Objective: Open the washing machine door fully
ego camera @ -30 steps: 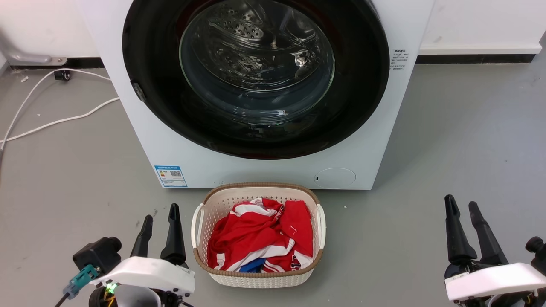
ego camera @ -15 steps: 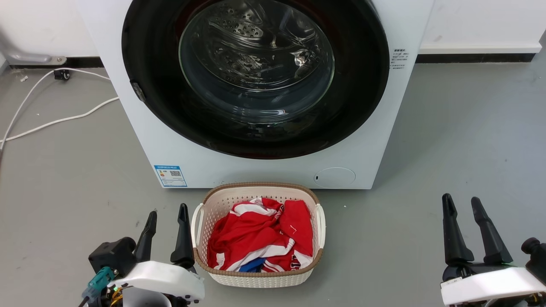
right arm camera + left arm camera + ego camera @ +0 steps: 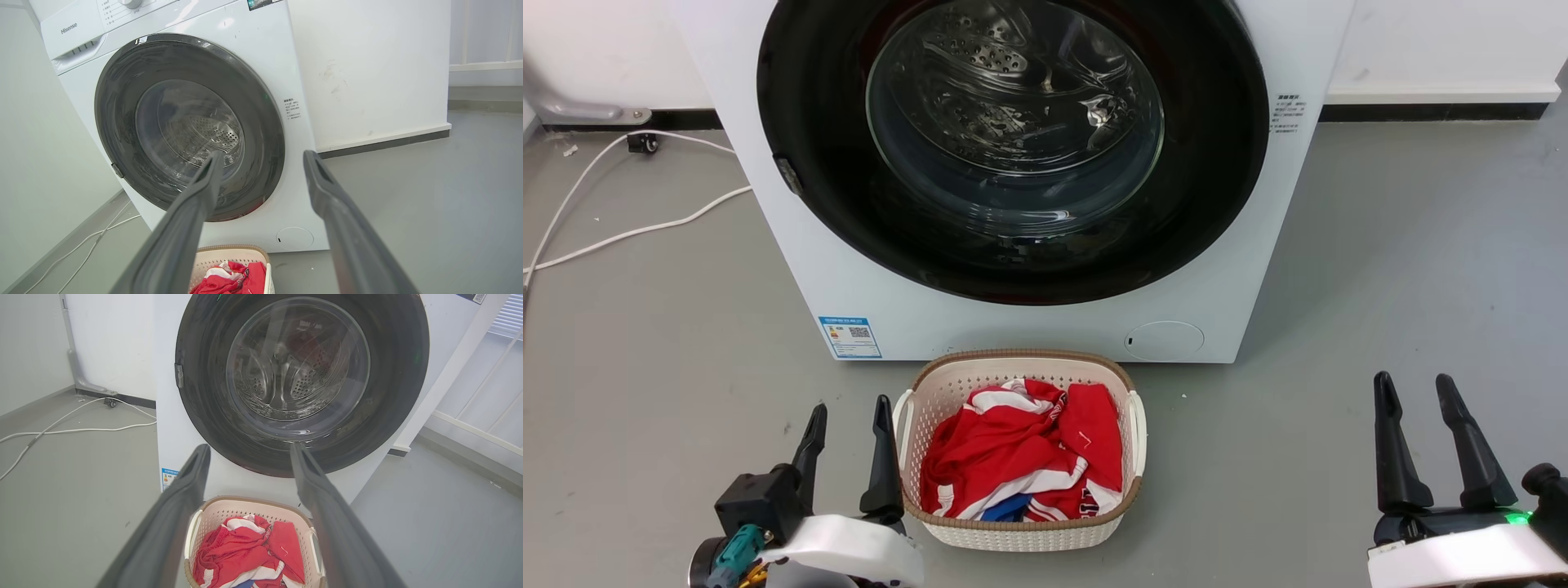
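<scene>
Head view, washing machine door (image 3: 809, 155) top cropped

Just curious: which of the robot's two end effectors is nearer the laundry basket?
The left end effector, its fingers right beside the laundry basket; the right end effector stands well off across the grey floor.

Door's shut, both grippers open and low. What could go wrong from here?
1. The laundry basket stands right before the washing machine, with the left gripper close beside its handle: reaching forward could snag or shove it.
2. The washing machine door looks smooth and glossy, with only a small grip tab on the left of its rim, so a grip might slip off.
</scene>
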{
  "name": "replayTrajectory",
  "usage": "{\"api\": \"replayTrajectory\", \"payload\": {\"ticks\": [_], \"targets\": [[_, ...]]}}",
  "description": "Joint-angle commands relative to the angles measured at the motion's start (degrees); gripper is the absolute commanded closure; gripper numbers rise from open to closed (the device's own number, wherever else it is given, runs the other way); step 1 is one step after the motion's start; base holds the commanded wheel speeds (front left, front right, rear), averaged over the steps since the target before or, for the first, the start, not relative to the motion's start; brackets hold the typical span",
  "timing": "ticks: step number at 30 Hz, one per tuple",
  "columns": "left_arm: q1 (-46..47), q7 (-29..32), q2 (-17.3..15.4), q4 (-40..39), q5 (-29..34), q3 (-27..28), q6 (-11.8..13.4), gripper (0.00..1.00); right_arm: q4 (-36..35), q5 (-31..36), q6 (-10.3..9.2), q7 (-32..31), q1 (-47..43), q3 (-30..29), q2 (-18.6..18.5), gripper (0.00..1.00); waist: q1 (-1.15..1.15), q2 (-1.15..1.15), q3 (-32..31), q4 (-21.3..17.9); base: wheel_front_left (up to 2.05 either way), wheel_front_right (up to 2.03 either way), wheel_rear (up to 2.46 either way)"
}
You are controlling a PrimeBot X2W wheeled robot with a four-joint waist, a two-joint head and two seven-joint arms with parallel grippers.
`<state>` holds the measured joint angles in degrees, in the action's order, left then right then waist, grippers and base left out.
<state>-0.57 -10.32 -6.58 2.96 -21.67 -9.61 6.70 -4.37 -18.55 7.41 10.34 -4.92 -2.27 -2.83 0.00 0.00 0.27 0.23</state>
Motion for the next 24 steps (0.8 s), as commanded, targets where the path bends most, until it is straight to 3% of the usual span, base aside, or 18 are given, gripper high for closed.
{"api": "replayTrajectory", "payload": {"ticks": [1, 24], "targets": [[-0.1, -0.6, 0.1, -0.6, 1.4, -0.1, -0.1, 0.0, -1.1, 1.3, 0.12, 0.5, -0.4, 0.0, -0.1, 0.0, 0.0, 0.0, 0.0, 0.1, 0.0, 0.0, 0.0], [-2.1, -3.3, 2.9, -1.0, 10.3, 2.6, -2.8, 0.0, -3.4, 7.4, 0.13, 3.3, -2.2, 0.4, -0.1, 0.0, 0.0, 0.0, -0.3, -0.1, 0.0, 0.0, 0.0]]}}
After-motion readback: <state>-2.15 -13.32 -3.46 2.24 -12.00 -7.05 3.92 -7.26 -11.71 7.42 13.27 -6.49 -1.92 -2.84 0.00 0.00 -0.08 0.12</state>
